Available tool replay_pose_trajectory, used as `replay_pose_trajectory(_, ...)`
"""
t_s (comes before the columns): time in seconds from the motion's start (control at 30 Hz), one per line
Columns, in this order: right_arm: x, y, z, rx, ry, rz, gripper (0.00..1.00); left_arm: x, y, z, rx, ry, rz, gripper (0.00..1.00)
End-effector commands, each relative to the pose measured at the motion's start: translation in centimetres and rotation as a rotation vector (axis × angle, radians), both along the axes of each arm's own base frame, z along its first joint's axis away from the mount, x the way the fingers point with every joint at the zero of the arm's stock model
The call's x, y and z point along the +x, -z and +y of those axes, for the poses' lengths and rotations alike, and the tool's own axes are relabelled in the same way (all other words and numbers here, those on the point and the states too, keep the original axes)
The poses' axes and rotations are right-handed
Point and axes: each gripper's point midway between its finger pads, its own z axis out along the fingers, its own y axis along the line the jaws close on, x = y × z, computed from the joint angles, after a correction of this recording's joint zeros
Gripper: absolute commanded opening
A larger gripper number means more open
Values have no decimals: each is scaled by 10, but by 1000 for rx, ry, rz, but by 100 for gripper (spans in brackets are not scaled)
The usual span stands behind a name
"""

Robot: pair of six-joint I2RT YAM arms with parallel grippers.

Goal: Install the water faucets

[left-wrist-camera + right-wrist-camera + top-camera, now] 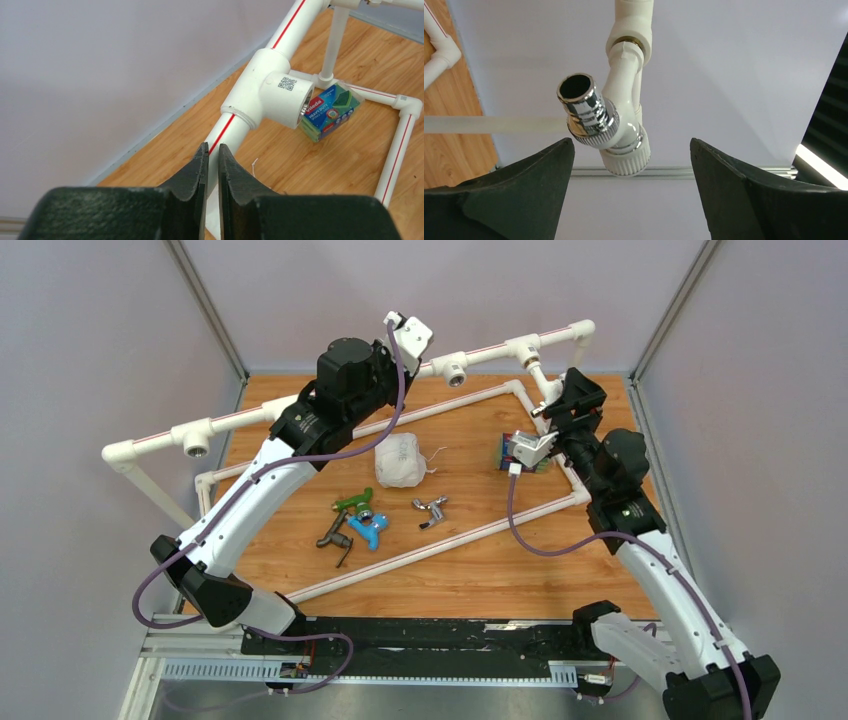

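— Faucets first: where are they sitting?

— Three lie loose on the wooden table (480, 570), well behind the left gripper (210, 156) and nearer the arm bases: the green faucet (351, 502), the blue faucet (371, 529) just beside it, and the dark grey faucet (336, 537) close by. The chrome faucet (430, 510) lies a little apart from them. The white faucet (616, 125) is screwed into the pipe fitting straight ahead of the right gripper (631, 150), centred between its fingers without touching either.

— And the grippers themselves?

— Right one gapes wide, holding nothing. Left one is nearly pinched together, only a thin slit between the fingers, nothing in it. Ahead of it runs the white pipe frame (240, 117) with an empty tee socket (295, 102); beyond that lies a sponge pack (330, 112).

— Anything else on the table?

— A crumpled white cloth (400, 460), near the loose faucets.
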Motion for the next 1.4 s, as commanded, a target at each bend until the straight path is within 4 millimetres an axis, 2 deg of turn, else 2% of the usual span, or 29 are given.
replay_pose_trajectory(0.0,11,-25,4,-121,11,-83,90,-4,61,8,119,-31,190,0)
replay_pose_trajectory(0.13,23,-22,11,-54,-13,-49,76,-4,62,9,122,-32,191,0)
replay_pose_trajectory(0.27,28,-25,22,156,-81,27,40,-4,62,7,118,-29,192,0)
replay_pose_trajectory(0.3,30,-24,24,245,-94,61,33,-4,62,7,116,-28,194,0)
replay_pose_trajectory(0.37,31,-28,29,443,-124,119,10,-5,60,6,111,-22,192,0)
replay_pose_trajectory(0.4,32,-27,33,568,-148,161,3,-5,60,6,108,-18,192,0)
replay_pose_trajectory(0.53,24,-25,51,1143,-277,336,0,-6,61,5,109,-17,195,0)
replay_pose_trajectory(0.67,13,-27,50,1769,-396,436,0,-6,53,8,93,-32,181,0)
replay_pose_trajectory(0.7,11,-28,47,1880,-430,443,0,-7,46,9,82,-35,168,0)
replay_pose_trajectory(0.77,10,-26,41,2154,-476,468,0,-8,32,11,56,-44,149,6)
replay_pose_trajectory(0.83,10,-22,35,2370,-513,496,0,-11,16,14,21,-53,128,14)
replay_pose_trajectory(0.9,13,-11,28,2589,-519,520,0,-16,-3,19,-25,-62,98,30)
replay_pose_trajectory(0.97,16,1,25,2798,-516,559,0,-23,-20,24,-75,-69,72,54)
replay_pose_trajectory(1.03,21,12,23,2939,-475,587,0,-31,-35,34,-125,-91,44,66)
replay_pose_trajectory(1.07,23,19,22,3006,-446,600,0,-34,-39,37,-149,-102,42,68)
replay_pose_trajectory(1.1,25,25,22,-3053,416,-604,0,-39,-46,46,-178,-126,24,72)
replay_pose_trajectory(1.17,27,30,17,-3041,394,-567,19,-49,-53,62,-219,-170,3,75)
replay_pose_trajectory(1.2,25,30,17,-3055,400,-563,27,-56,-50,71,-230,-186,2,75)
replay_pose_trajectory(1.23,24,28,15,3062,-412,551,35,-59,-53,79,-253,-214,-13,75)
replay_pose_trajectory(1.3,18,27,10,3022,-434,514,50,-71,-51,93,-291,-245,-18,75)
replay_pose_trajectory(1.37,9,26,3,2989,-462,465,61,-83,-40,108,-311,-275,-17,75)
